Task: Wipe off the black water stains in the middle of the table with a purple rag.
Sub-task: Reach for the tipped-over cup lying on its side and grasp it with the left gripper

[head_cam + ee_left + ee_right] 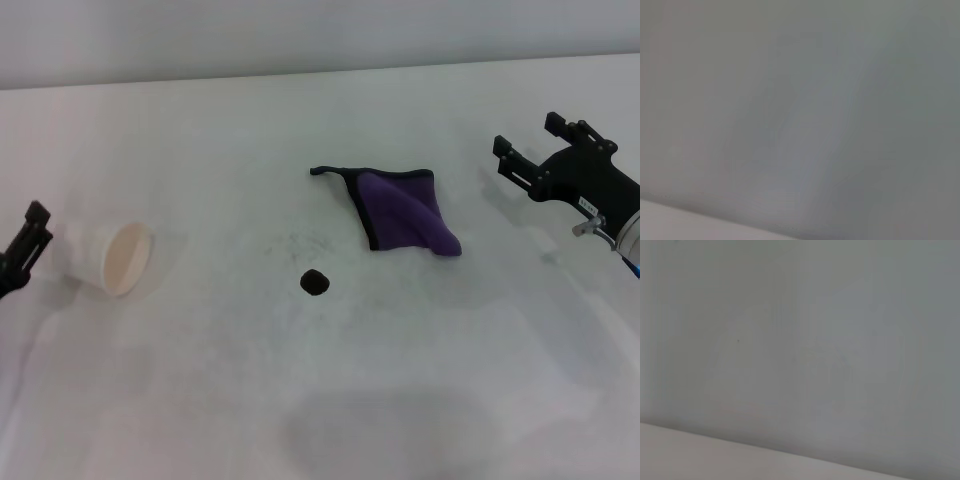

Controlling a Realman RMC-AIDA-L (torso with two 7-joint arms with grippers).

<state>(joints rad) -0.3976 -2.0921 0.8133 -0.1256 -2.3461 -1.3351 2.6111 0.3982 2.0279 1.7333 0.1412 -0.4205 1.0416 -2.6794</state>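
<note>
The purple rag point(404, 210) lies on the white table point(320, 380) near the middle, with black edging, a black loop at its far left corner and one corner folded over. The black water stain point(315, 282) is a small dark blob in front of the rag, a little to its left. My right gripper point(525, 148) is open and empty above the table to the right of the rag, apart from it. My left gripper point(30, 243) is at the far left edge, only partly in view. Both wrist views show only grey wall and a strip of the white table.
A white paper cup point(112, 257) lies on its side at the left, close to my left gripper, its mouth facing front right. Faint grey speckles point(300, 243) mark the table between rag and stain. The table's far edge point(320, 72) meets a pale wall.
</note>
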